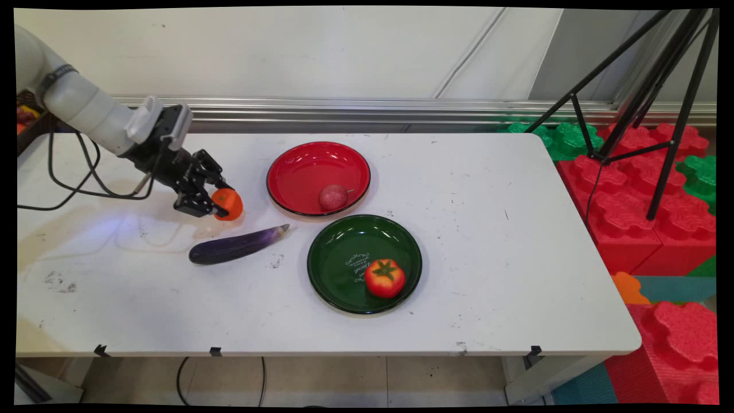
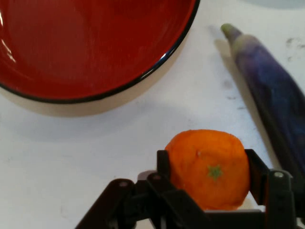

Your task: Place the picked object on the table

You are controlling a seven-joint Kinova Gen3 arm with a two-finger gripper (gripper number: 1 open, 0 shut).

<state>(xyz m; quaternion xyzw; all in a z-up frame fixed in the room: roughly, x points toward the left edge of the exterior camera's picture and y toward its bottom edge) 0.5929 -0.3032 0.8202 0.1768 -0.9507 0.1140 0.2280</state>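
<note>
Nearest the hand camera: an orange [image 2: 209,168], green stem mark facing the lens, clamped between the two black fingers [image 2: 163,162] of the pincer [image 2: 207,167]; one finger presses each side of the fruit. In the main view the same orange [image 1: 227,203] sits at the tip of the pincer [image 1: 221,202], over the left part of the white counter [image 1: 516,241], held clear of the surface. The arm enters from the upper left, with black cables [image 1: 69,183] hanging from it to the counter. Just in front of the orange, toward the near edge, lies a purple eggplant [image 1: 238,245], long axis running left to right, pale stem end pointing right; it does not touch the orange. The hand view shows this eggplant [image 2: 271,90] to the right of the fruit, apart from it. Right of the pincer stands a red plate [image 1: 298,172] with a black rim, holding a small dull-red round fruit [image 1: 333,197] near its front right edge. The hand view shows the red plate's rim [image 2: 157,71] ahead of the orange, with bare counter between. In front of the red plate, almost rim to rim with it, a dark green plate [image 1: 338,258] carries a red tomato [image 1: 385,278] with a green calyx on its right side. Past the counter's right end: red and green foam blocks [image 1: 631,195] and a black tripod [image 1: 659,86].
</note>
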